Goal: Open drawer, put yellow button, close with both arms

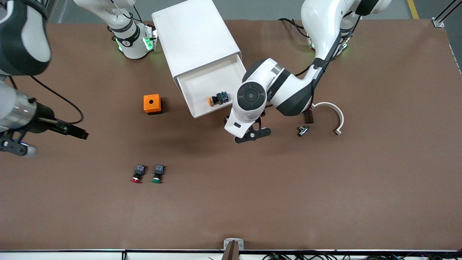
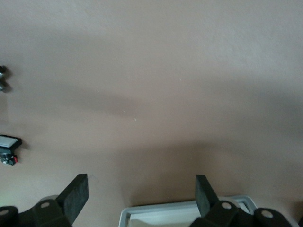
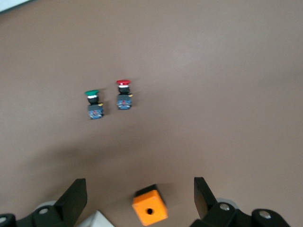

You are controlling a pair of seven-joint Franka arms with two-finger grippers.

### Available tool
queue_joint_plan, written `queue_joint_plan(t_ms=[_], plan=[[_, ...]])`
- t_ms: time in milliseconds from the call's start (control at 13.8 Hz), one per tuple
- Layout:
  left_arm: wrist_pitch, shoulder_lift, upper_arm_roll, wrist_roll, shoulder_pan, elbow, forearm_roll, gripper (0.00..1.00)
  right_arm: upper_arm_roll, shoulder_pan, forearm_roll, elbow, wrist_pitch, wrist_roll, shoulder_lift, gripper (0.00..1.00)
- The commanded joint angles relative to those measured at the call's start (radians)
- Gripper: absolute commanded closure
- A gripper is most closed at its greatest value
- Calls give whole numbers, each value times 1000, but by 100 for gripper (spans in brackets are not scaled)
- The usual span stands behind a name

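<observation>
The white cabinet [image 1: 195, 36] stands at the robots' side of the table, and its top drawer [image 1: 202, 85] is pulled open. The yellow button [image 1: 217, 98] lies on its side in the drawer near the front wall. My left gripper [image 1: 249, 131] is open and empty, well above the table just off the drawer's front corner at the left arm's end. The left wrist view shows its open fingers [image 2: 75, 196] and the drawer's rim [image 2: 184, 210]. My right gripper [image 1: 16, 147] is raised high at the right arm's end, open and empty [image 3: 139, 189].
An orange box [image 1: 152, 104] with a hole sits beside the drawer toward the right arm's end; it also shows in the right wrist view [image 3: 149, 210]. A red button [image 1: 136, 174] and a green button [image 1: 158, 173] lie nearer the camera. A white curved piece [image 1: 334, 112] and a small metal part [image 1: 302, 130] lie by the left arm.
</observation>
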Motion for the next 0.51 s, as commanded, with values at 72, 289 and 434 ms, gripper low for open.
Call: queue_joint_plan(t_ms=[72, 289, 434], plan=[[31, 11, 5, -1, -40, 1, -58, 1, -41, 0, -58, -78, 0, -135, -87, 0], [31, 11, 5, -2, -72, -5, -93, 1, -46, 0, -96, -86, 9, -192, -109, 0], [30, 8, 5, -4, -107, -25, -112, 1, -64, 1, -103, -118, 36, -226, -141, 0]])
